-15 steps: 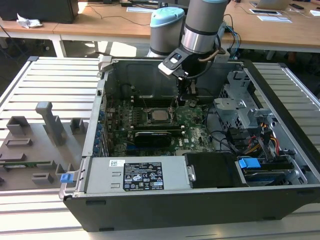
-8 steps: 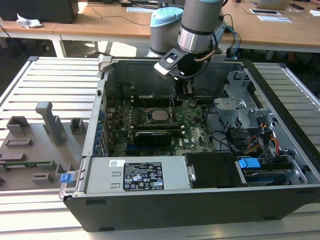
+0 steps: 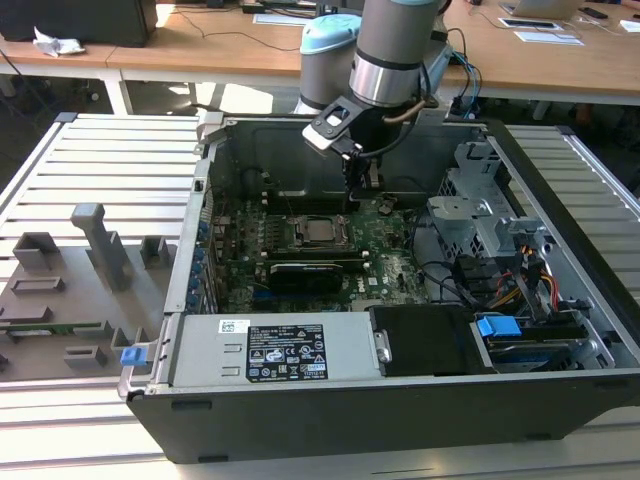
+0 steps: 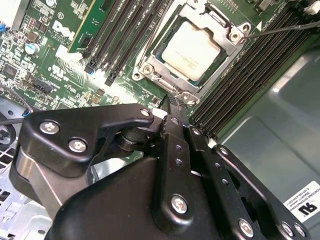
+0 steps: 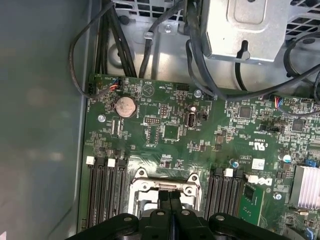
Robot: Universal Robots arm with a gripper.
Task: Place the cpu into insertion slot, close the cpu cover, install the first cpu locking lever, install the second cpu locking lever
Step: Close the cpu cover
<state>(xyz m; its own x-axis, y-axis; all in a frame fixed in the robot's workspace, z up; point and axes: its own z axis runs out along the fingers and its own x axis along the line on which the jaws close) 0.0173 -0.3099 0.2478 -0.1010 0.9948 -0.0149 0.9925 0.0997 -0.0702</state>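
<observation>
The cpu (image 4: 192, 50), a silver-grey square chip, lies flat in the insertion slot (image 3: 297, 232) on the green board. The cpu cover (image 4: 216, 22), a metal frame, lies down around the chip. A thin locking lever (image 4: 280, 29) sticks out from one corner of the socket, and another lever (image 4: 166, 85) runs along the socket's edge nearest the fingers. My gripper (image 4: 172, 106) is shut, its black fingers pressed together with nothing seen between them. Its tip hovers just over that socket edge (image 5: 167, 187). In the exterior view the gripper (image 3: 362, 185) hangs inside the case, just behind the cpu (image 3: 320, 231).
Black memory slots (image 4: 240, 75) flank the socket on both sides. A long black card (image 3: 310, 272) sits in front of it. A metal drive cage (image 3: 480, 215) with cables stands at the exterior view's right, the power supply (image 3: 270, 350) at the front. Grey fixtures (image 3: 100, 250) rest outside the case.
</observation>
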